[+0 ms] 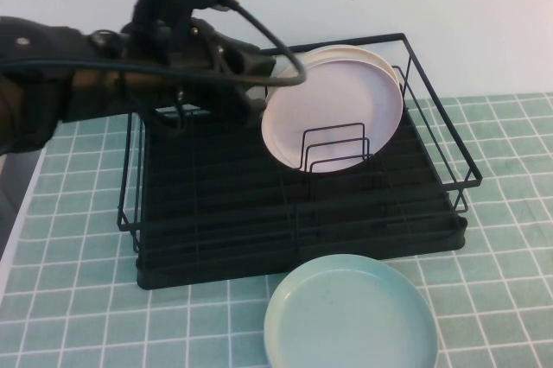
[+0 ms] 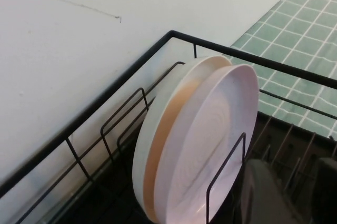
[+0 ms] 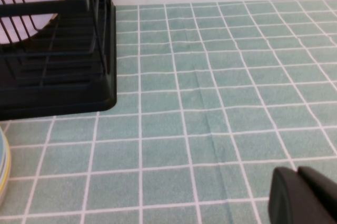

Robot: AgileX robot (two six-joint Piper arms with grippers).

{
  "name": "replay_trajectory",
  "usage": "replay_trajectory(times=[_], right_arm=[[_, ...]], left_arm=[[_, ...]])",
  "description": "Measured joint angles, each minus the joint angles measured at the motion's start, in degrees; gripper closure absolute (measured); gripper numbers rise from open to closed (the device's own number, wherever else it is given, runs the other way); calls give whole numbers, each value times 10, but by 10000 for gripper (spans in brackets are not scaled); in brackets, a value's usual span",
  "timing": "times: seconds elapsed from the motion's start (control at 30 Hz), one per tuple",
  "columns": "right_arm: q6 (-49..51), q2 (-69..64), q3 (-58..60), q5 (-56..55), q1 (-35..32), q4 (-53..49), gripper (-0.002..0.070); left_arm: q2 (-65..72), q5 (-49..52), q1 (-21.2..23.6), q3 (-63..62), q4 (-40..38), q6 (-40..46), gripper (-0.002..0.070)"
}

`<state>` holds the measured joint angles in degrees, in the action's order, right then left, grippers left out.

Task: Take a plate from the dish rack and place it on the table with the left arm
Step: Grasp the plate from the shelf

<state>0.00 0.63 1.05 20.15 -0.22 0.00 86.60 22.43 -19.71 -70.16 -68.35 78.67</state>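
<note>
The pale pink plate stands upright in the wire dividers at the back right of the black dish rack. A cream-white plate stands close behind it. My left arm reaches over the rack from the left, and my left gripper is at the pink plate's left edge. In the left wrist view the pink plate and the cream plate fill the middle. My left gripper is open and empty, just in front of the pink plate's face. My right gripper is shut and empty, low over the table.
A pale mint-blue plate lies flat on the green tiled table in front of the rack; its edge shows in the right wrist view. The rack's corner shows there too. A white wall stands behind the rack.
</note>
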Motion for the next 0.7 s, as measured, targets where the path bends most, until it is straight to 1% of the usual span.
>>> replay_trajectory(times=[0.13, 0.17, 0.23, 0.37, 0.7], right_arm=[[0, 0, 0, 0, 0, 0, 678], [0, 0, 0, 0, 0, 0, 678], [0, 0, 0, 0, 0, 0, 678], [0, 0, 0, 0, 0, 0, 678], [0, 0, 0, 0, 0, 0, 678]], left_arm=[[47, -8, -4, -29, 5, -30, 328], [58, -8, -4, -36, 5, -32, 295], [76, -8, -4, -48, 6, -34, 263], [119, -10, -4, -69, 6, -34, 238], [204, -14, -4, -130, 15, -34, 235]])
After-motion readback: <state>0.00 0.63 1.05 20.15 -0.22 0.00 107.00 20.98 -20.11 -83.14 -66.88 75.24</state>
